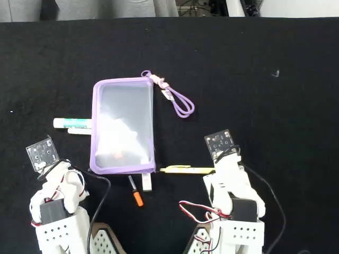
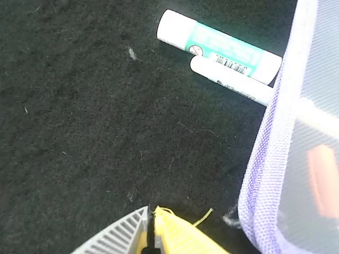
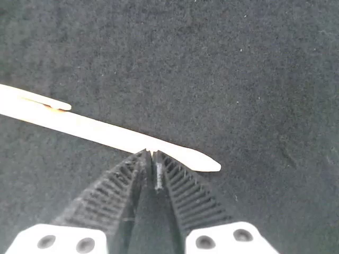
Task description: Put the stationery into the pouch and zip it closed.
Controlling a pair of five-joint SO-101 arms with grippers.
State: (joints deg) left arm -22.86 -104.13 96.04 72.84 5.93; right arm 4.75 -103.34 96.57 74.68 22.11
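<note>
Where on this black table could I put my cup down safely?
Free: the table right of the strap, and the far strip beyond the pouch. Crowded: the pouch's near edge, with the yellow pen and orange-tipped tool.

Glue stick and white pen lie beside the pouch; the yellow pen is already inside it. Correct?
No. The yellow pen is outside the pouch, on the table by its corner, at the right tool's tips, as the high view shows. The glue stick and white pen do lie beside the pouch.
</note>
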